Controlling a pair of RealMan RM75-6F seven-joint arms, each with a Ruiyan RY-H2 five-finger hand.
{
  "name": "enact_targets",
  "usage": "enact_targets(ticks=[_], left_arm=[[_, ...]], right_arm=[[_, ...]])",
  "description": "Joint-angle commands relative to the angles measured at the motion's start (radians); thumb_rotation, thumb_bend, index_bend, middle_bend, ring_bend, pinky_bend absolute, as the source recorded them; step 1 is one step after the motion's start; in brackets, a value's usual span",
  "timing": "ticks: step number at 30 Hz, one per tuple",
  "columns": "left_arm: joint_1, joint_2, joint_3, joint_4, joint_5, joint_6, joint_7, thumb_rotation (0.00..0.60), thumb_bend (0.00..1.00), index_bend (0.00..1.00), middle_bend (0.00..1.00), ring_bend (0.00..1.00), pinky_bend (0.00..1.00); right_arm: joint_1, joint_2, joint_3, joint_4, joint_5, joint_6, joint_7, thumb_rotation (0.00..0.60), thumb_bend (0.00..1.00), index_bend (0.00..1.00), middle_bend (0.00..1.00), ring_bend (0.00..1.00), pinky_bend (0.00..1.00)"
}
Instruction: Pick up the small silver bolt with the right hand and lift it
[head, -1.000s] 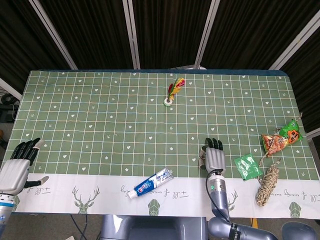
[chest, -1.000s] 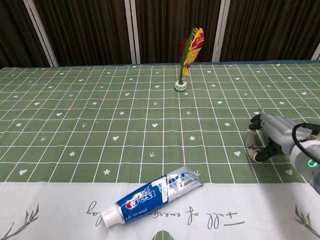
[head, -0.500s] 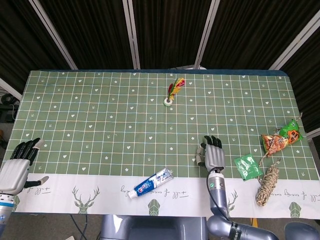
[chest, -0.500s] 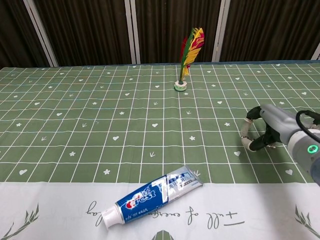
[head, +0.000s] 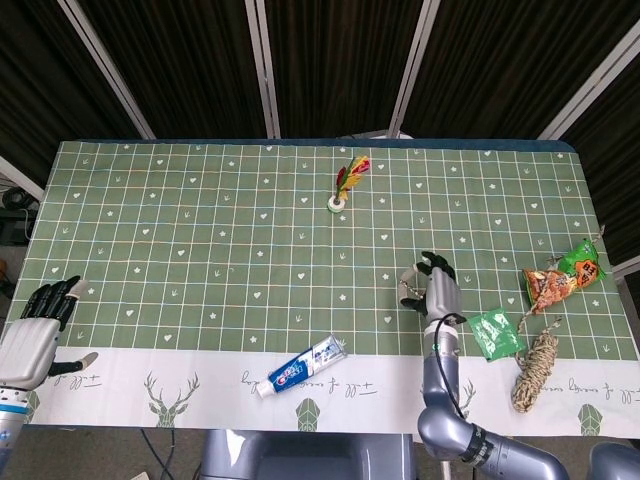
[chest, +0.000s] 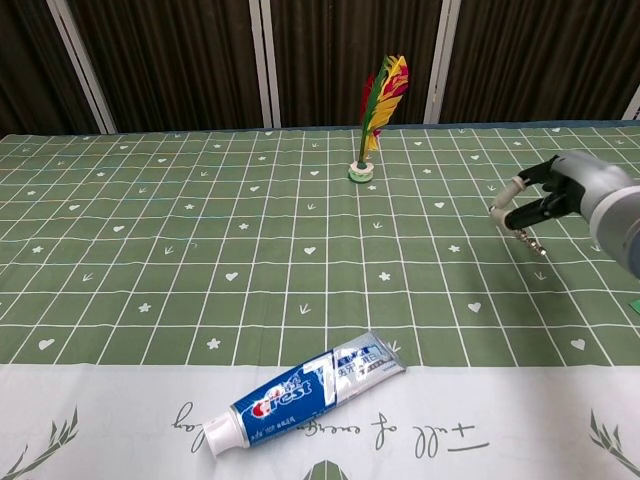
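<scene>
The left hand (head: 30, 335) sits at the worktop's (head: 200, 250) edge, partly cut off, fingers apart and holding nothing. In the head view the bolt is hidden by the right hand (head: 432, 290). The chest view shows the small silver bolt (chest: 531, 241), slim and tilted, pinched below that hand's fingertips (chest: 503, 208), clear of the worktop.

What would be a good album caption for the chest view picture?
Right hand pinches a small silver bolt above the green tablecloth, toothpaste tube nearby.
</scene>
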Motion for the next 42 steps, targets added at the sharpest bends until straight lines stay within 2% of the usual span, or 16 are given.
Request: enact_targets(ticks=[1, 4, 9, 18, 28, 42], left_arm=[[0.000, 0.000, 0.000, 0.000, 0.001, 0.001, 0.000, 0.600, 0.00, 0.00, 0.00, 0.00, 0.00], [0.000, 0.000, 0.002, -0.001, 0.004, 0.000, 0.000, 0.600, 0.00, 0.00, 0.00, 0.00, 0.00], [0.000, 0.000, 0.004, 0.000, 0.008, 0.000, -0.002, 0.600, 0.00, 0.00, 0.00, 0.00, 0.00], [-0.003, 0.003, 0.004, -0.003, 0.003, -0.009, -0.007, 0.600, 0.00, 0.00, 0.00, 0.00, 0.00], [-0.005, 0.005, 0.005, -0.006, -0.003, -0.017, -0.006, 0.600, 0.00, 0.00, 0.00, 0.00, 0.00], [-0.006, 0.003, -0.001, -0.006, -0.024, -0.025, 0.001, 0.600, 0.00, 0.00, 0.00, 0.00, 0.00]], right_arm=[[0.007, 0.020, 0.086, -0.037, 0.088, -0.012, 0.072, 0.600, 0.39, 0.58, 0.12, 0.00, 0.00], [0.003, 0.024, 0.139, -0.044, 0.148, -0.060, 0.161, 0.600, 0.39, 0.58, 0.12, 0.00, 0.00], [0.005, 0.031, 0.178, -0.009, 0.211, -0.132, 0.276, 0.600, 0.39, 0.58, 0.12, 0.00, 0.00], [0.053, -0.008, 0.177, 0.139, 0.168, -0.195, 0.426, 0.600, 0.39, 0.59, 0.13, 0.00, 0.00], [0.163, -0.032, 0.216, 0.329, 0.147, -0.270, 0.504, 0.600, 0.39, 0.59, 0.13, 0.00, 0.00], [0.272, -0.073, 0.236, 0.633, 0.105, -0.372, 0.644, 0.600, 0.39, 0.60, 0.15, 0.00, 0.00]])
